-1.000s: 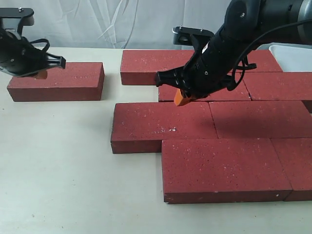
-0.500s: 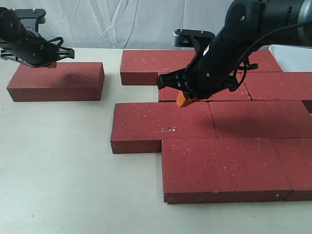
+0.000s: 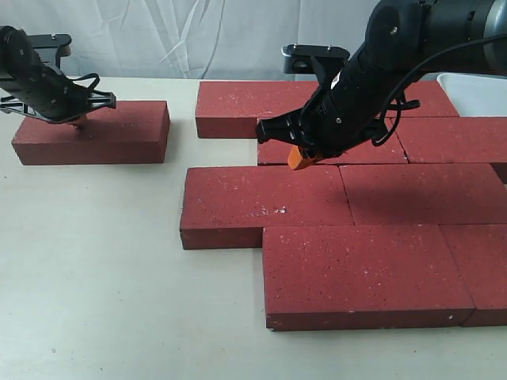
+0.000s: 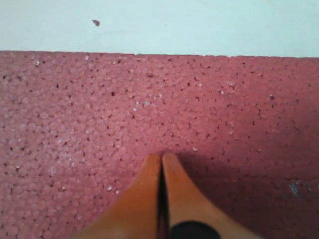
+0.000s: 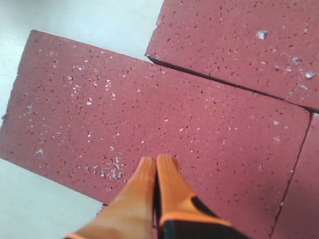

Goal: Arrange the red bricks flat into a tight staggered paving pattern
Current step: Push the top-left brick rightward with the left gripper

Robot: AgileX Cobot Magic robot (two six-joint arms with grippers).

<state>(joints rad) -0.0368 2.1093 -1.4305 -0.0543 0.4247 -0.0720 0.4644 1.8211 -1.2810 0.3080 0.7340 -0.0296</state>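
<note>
One red brick (image 3: 91, 133) sits alone at far left, well apart from the paved bricks (image 3: 356, 273), which lie flat in tight staggered rows on the right. You can't get a full count: the picture's right edge cuts the outer ones and the right arm (image 3: 396, 47) hides part of the second row. Left gripper (image 4: 162, 158): orange fingers pressed together, empty, tips at the lone one's top face; contact unclear. Right gripper (image 5: 157, 160): also pinched closed, empty, above the leftmost brick (image 3: 261, 202) of the paving. Open bench (image 3: 95, 277) lies left and front of the paving. White tray (image 3: 478, 91) at far right is cropped, contents unseen.
</note>
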